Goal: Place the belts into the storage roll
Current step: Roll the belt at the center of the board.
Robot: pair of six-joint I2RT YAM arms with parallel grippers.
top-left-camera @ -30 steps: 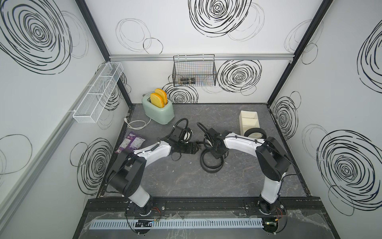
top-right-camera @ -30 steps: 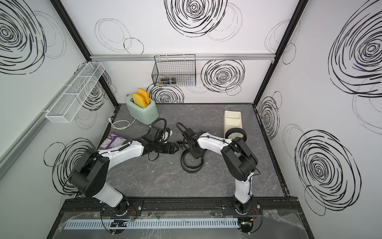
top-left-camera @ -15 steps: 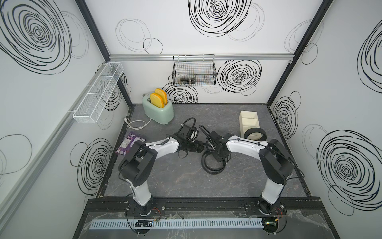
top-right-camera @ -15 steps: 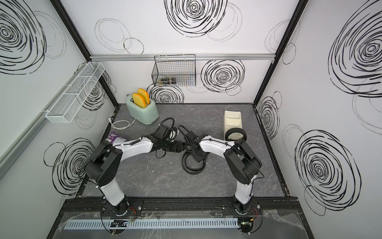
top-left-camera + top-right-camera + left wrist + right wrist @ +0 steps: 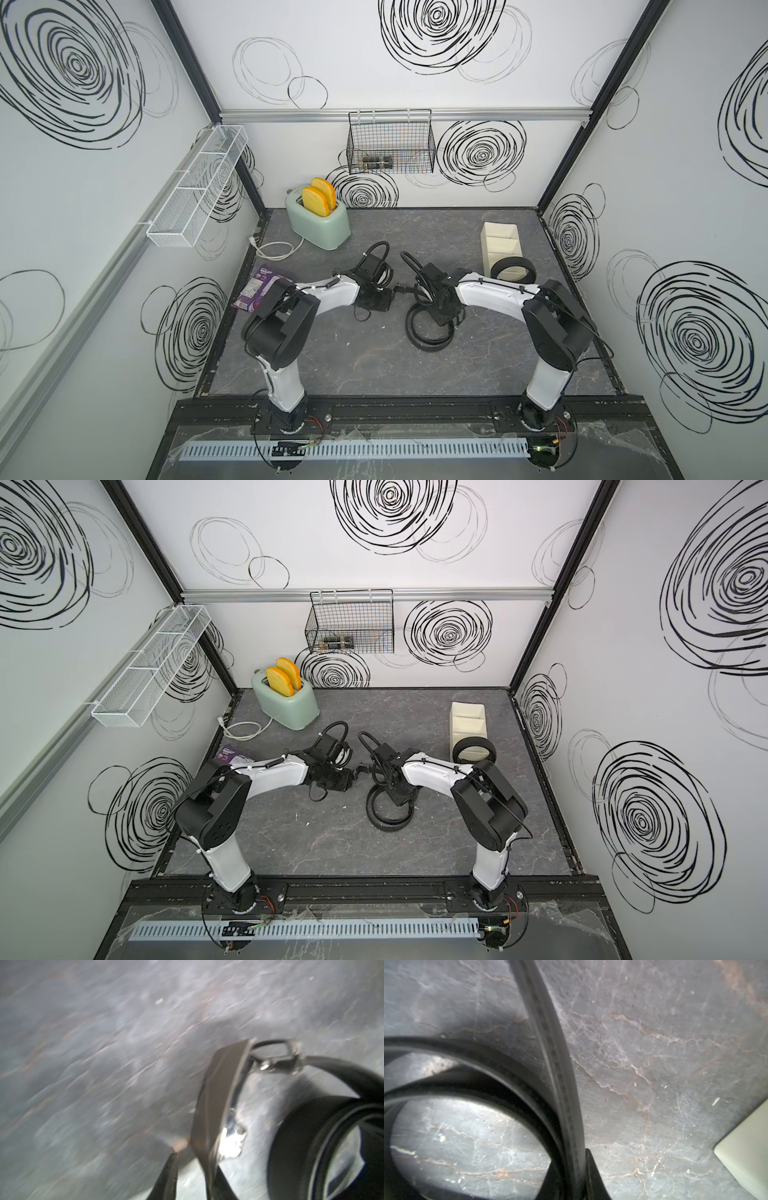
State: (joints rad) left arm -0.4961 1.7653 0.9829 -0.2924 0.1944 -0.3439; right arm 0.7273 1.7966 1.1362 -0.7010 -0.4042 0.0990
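Halfway, by the look of it, through stowing two belts: at the centre of the table (image 5: 353, 357), the right gripper (image 5: 572, 1178) is clamped on the strap of a loose belt (image 5: 430, 336), whose slack loops lie on the table toward 6 o'clock of that gripper. The left gripper (image 5: 397, 288) meets it from 9 o'clock, at the strap's buckle (image 5: 276, 1053) end. Its fingers flank the strap, but the blurred wrist view does not show whether they grip it, so its hold cannot be told.

A coiled belt (image 5: 530, 272) stands at the 6 o'clock end of the tray (image 5: 489, 245), which sits near 2 o'clock on the table. Whether that coil rests inside the nearest compartment or merely against it cannot be told from above.

The step in hand appears to be gathering the loose belt between the two arms for rolling. Next, in all likelihood, the left gripper must secure the buckle end. The pair must then wind the strap into a coil tight enough for a free compartment and carry it toward 2 o'clock without the loops springing open.

A purple packet (image 5: 259, 286) at 9 o'clock carries white lettering too small to read. The toaster (image 5: 322, 224) at 11 o'clock shows no brand, and neither belt shows a legible mark.
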